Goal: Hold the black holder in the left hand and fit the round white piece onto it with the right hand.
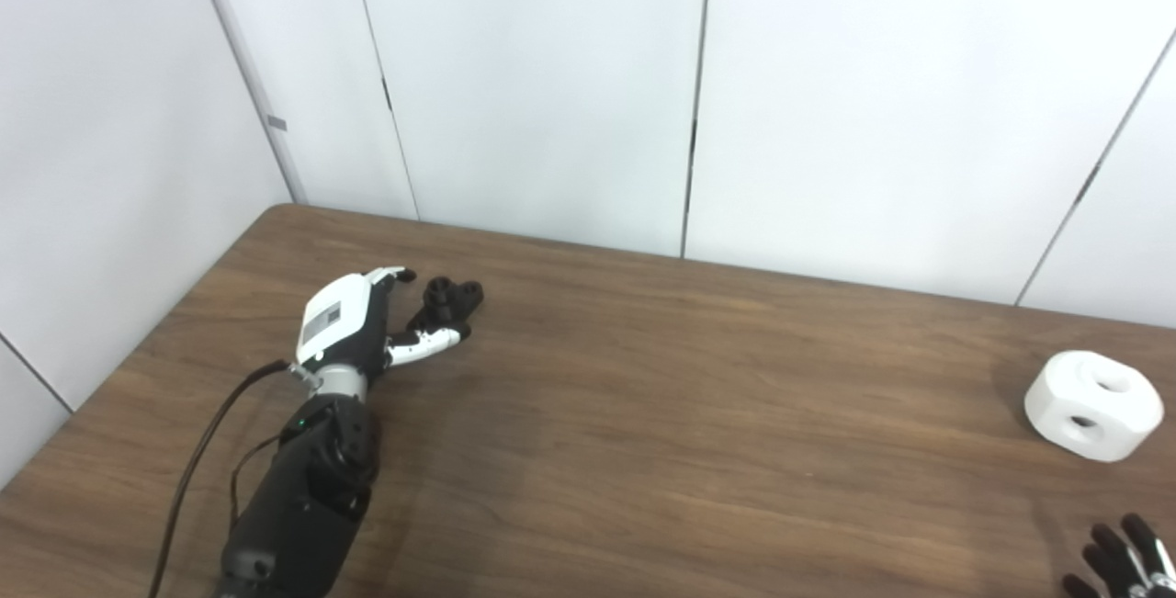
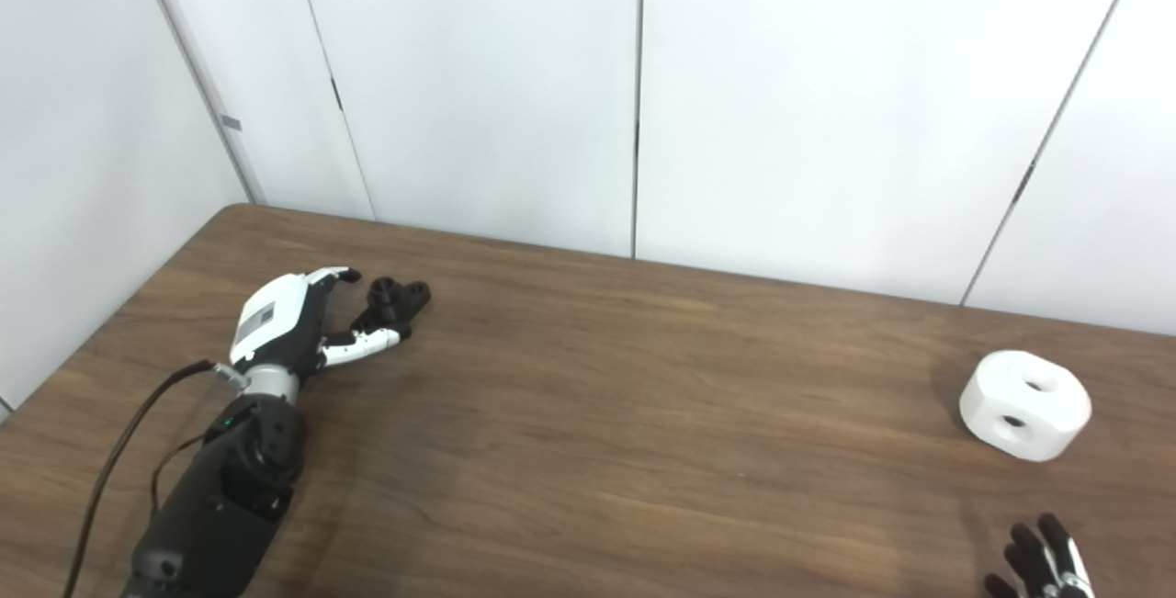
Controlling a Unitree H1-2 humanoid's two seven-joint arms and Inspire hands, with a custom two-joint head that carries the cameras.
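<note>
Your left hand (image 1: 354,322) sat at the frame's left, fingers spread around the black holder (image 1: 447,299), not clearly clamped. Your right hand (image 1: 1125,561) showed only fingertips, lower right; grip impossible to tell. The round white piece (image 1: 1093,405), with two holes, lay far right on the table (image 1: 689,414).

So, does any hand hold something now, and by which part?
Nothing held. Left hand is open beside the black holder; right hand is away from the white piece.
</note>
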